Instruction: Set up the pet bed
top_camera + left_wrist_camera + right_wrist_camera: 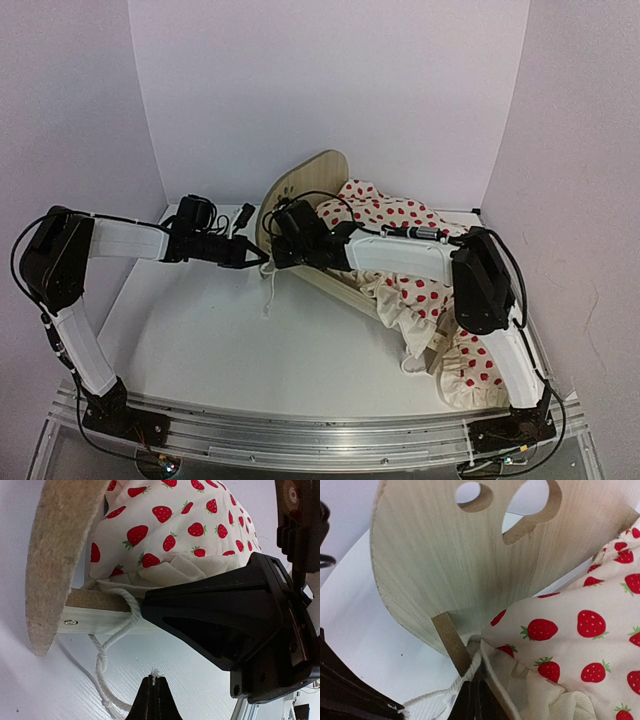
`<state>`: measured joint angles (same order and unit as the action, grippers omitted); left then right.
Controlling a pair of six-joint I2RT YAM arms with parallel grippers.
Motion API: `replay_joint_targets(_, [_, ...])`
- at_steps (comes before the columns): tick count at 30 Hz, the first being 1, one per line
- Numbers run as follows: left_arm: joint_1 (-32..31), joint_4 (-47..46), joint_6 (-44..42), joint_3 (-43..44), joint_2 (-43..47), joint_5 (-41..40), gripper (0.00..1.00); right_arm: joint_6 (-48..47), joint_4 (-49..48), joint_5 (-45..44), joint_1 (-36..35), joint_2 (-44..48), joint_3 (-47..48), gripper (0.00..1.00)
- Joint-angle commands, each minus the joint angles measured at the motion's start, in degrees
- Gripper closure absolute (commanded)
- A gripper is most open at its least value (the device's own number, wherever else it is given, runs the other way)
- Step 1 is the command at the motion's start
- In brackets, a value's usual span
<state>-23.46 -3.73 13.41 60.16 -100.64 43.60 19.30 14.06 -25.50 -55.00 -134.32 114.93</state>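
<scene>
Headboard (435, 565) rounded plywood, paw cutout; blanket (580, 645) ruffled, strawberry-printed.

White table top (200, 345) in soft even light, plain pale back wall (330, 80) at 12 o'clock, left side wall (60, 110) at 9 o'clock, right side wall (585, 120) at 3 o'clock, grooved metal rail (300, 436) at 6 o'clock
</scene>
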Motion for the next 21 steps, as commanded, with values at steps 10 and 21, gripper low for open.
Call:
replay_joint_targets(10, [-0.4,-1.3,0.5,-2.3,1.5,-2.6,1.0,0.4,-8.2,15.7,2.0,7.0,-5.8,1.0])
replay_joint_targets(21, [-0.3,-4.5,-0.1,-3.2,2.0,-4.3,1.0,-8.6,-9.0,5.5,1.9,1.9,-2.8,0.62])
